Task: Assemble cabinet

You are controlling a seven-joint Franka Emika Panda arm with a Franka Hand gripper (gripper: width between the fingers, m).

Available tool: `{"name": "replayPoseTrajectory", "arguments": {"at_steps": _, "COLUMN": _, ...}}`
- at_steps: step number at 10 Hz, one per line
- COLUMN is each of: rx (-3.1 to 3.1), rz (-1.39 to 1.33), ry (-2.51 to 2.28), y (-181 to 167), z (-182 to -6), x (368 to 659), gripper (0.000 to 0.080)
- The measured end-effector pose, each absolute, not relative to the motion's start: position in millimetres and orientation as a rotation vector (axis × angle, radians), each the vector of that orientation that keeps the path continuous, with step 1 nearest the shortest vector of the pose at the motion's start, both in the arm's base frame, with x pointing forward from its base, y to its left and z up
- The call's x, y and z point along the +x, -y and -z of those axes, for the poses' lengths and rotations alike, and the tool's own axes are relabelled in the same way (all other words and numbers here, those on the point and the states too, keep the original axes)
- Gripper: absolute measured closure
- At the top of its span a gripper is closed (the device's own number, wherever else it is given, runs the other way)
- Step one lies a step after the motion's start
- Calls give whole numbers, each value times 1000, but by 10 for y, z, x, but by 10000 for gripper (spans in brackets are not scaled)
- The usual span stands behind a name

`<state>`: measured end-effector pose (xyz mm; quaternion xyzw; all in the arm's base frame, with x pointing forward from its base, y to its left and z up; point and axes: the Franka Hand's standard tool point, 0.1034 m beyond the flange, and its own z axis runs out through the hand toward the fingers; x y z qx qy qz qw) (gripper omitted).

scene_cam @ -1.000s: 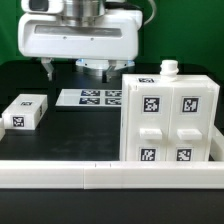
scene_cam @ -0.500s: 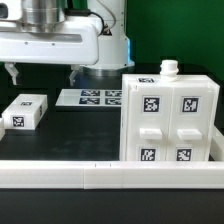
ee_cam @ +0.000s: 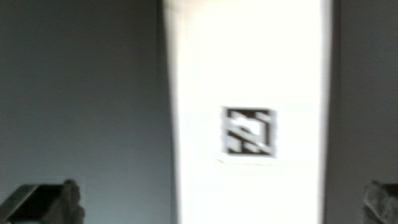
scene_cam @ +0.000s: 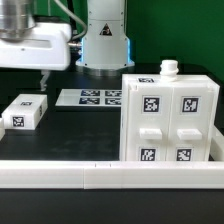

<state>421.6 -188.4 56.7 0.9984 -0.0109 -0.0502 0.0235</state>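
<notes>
The cabinet [scene_cam: 170,120] is a large white box with two doors of two tags each and a small white knob on top. It stands at the exterior view's right. My gripper [scene_cam: 12,76] hangs at the upper left, above a small white tagged block [scene_cam: 25,110]. Only one grey finger [scene_cam: 43,78] shows there. In the wrist view the gripper [ee_cam: 214,205] is open and empty. Its fingertips [ee_cam: 45,205] stand wide apart on either side of a white tagged block [ee_cam: 249,90] that lies below them.
The marker board [scene_cam: 90,98] lies flat on the black table between the small block and the cabinet. A long white rail [scene_cam: 100,175] runs along the front edge. The robot's base [scene_cam: 105,40] stands at the back.
The gripper has moved steadily to the exterior view's left, from above the marker board to above the small block. The cabinet, block and board have not moved.
</notes>
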Motion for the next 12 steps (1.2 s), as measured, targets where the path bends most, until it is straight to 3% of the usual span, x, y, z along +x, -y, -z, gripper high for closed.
{"name": "replayPoseTrajectory", "arguments": {"at_steps": 3, "rx": 3091, "rz": 171, "ry": 17, "y": 1829, "z": -515, "x": 4206, "gripper": 2}}
{"name": "replayPoseTrajectory", "arguments": {"at_steps": 9, "rx": 3072, "rz": 188, "ry": -45, "y": 1756, "z": -241, "x": 4155, "gripper": 2}}
{"name": "replayPoseTrajectory", "arguments": {"at_steps": 12, "rx": 3071, "rz": 196, "ry": -52, "y": 1761, "z": -214, "x": 4136, "gripper": 2}}
